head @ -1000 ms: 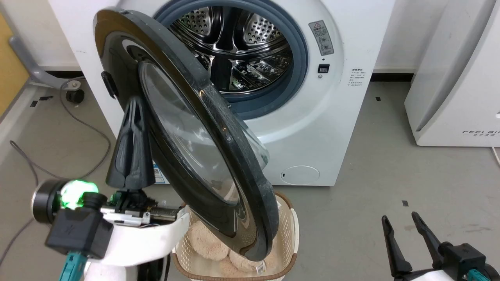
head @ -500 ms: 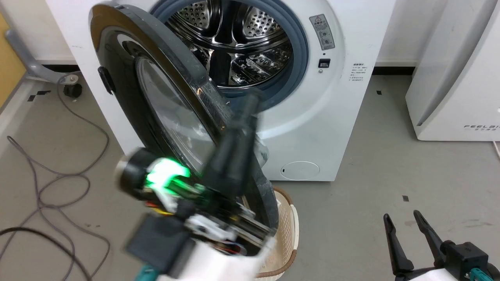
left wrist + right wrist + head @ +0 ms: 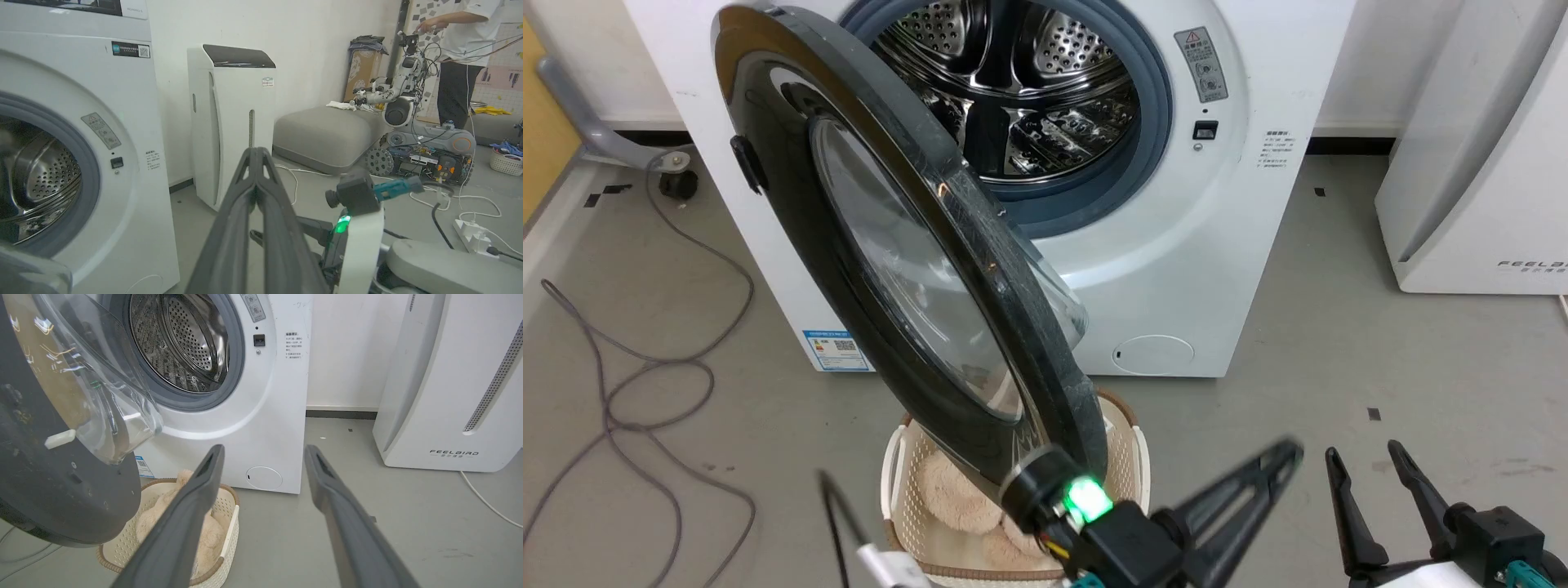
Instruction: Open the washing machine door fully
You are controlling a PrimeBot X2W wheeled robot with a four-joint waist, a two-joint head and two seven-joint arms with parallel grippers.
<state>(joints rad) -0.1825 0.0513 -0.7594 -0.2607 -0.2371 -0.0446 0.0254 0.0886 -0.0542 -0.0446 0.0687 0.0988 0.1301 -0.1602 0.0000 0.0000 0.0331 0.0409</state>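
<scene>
The washing machine door [image 3: 792, 245] stands about halfway open, its glossy black ring and glass bowl edge-on toward me. Its matte back [image 3: 49, 477] fills the left of the right wrist view. Behind it the white washing machine [image 3: 1176, 269] shows its grey gasket and steel drum [image 3: 184, 347]. My left gripper [image 3: 1286, 453] is shut and empty, blurred, low under the door's bottom edge and pointing right, clear of the door. Its closed fingers [image 3: 255, 163] point past the machine [image 3: 135, 143]. My right gripper [image 3: 1361, 456] is open and empty at the lower right [image 3: 264, 449].
A cream basket [image 3: 1137, 469] with beige plush items sits on the floor under the door [image 3: 233, 522]. The white FEELBIRD appliance [image 3: 1486, 163] stands to the right. Grey cables [image 3: 645, 384] loop on the floor at left. A person [image 3: 461, 41] and another robot [image 3: 408, 81] stand farther off.
My left gripper has swung from in front of the door's outer face, down and right, to below its bottom edge. The door's angle looks the same. The right gripper stays put.
</scene>
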